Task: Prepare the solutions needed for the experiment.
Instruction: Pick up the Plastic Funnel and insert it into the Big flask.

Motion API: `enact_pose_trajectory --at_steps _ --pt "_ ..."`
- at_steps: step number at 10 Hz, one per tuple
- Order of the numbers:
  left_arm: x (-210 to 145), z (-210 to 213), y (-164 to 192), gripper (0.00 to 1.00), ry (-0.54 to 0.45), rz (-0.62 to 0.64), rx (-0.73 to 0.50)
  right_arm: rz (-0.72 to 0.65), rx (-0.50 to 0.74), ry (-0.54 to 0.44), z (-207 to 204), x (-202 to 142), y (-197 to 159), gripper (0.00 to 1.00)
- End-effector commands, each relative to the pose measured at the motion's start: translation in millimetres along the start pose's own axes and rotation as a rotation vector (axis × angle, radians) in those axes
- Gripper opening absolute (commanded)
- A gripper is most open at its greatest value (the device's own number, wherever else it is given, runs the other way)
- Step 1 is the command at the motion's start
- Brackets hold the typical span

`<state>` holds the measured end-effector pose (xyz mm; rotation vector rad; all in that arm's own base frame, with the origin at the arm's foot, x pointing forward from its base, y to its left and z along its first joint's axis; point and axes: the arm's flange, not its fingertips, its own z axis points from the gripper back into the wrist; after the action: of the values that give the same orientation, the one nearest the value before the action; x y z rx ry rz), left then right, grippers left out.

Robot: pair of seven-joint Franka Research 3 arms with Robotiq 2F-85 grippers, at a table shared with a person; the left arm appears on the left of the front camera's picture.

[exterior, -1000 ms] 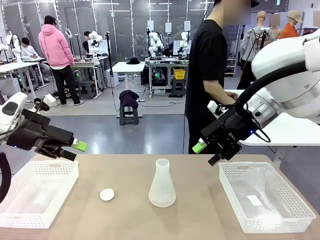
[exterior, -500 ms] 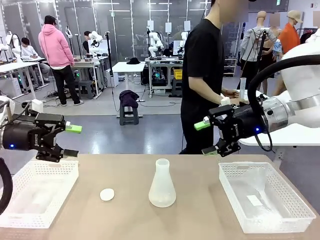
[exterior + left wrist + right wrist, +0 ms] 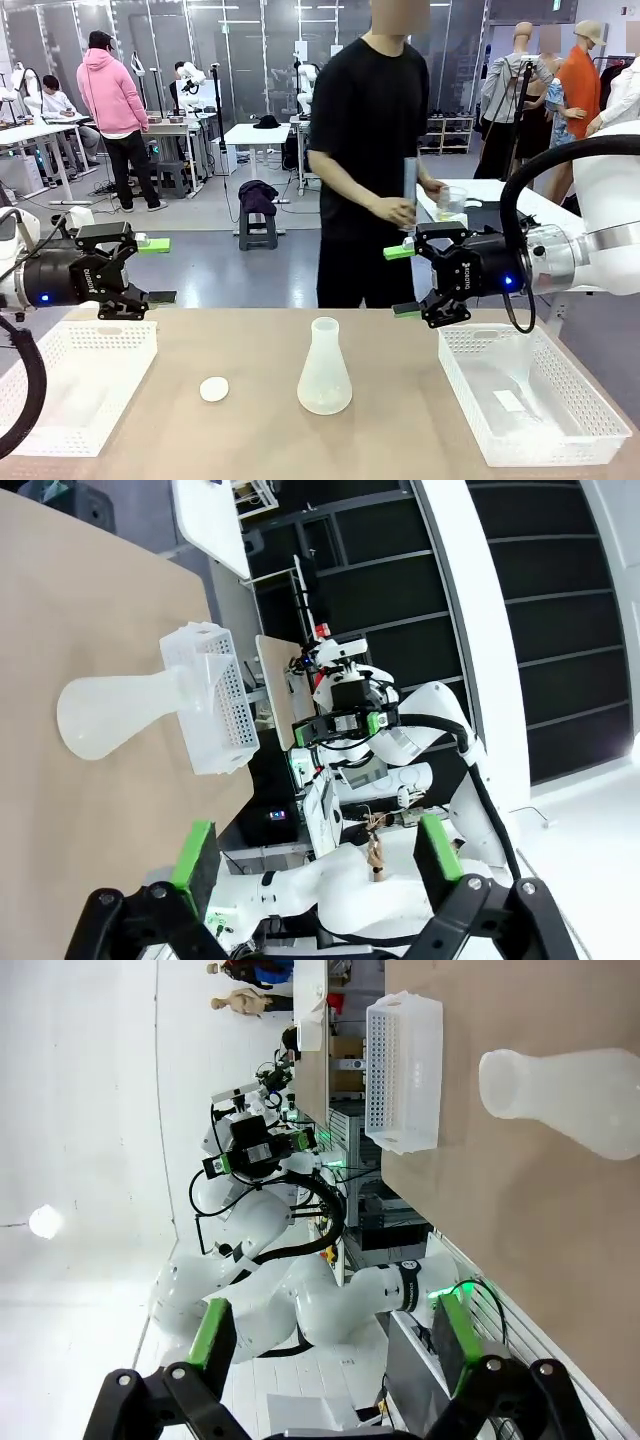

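Grippers hanging open, empty: left gripper (image 3: 157, 270), right gripper (image 3: 402, 282).
Plastic Erlenmeyer flask (image 3: 324, 375) between them is looking light, slippery; take its neck.

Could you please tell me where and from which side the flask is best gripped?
Grip the flask at its narrow neck, just below the flared lip, coming in level from the side. It stands upright, and its cone body widens downward, so a lower grip would likely slide.
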<state>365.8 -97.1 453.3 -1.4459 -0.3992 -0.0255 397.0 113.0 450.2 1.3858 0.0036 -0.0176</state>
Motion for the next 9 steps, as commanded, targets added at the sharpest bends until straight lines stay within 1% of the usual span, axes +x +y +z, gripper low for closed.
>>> enact_pose_trajectory --at_steps 1,2,8,9 --pt "-12 -1 7 1.0 0.002 -0.032 -0.02 0.058 -0.021 -0.019 -3 -3 2 1.0" --pt "0 0 0 1.0 0.0 0.0 0.0 0.0 0.0 0.0 0 0 0 1.0" --pt "0 0 0 1.0 0.0 0.0 0.0 0.006 -0.004 -0.004 2 0 0 1.0" --pt "0 0 0 1.0 0.0 0.0 0.0 0.157 -0.002 -0.042 10 17 -1 1.0"
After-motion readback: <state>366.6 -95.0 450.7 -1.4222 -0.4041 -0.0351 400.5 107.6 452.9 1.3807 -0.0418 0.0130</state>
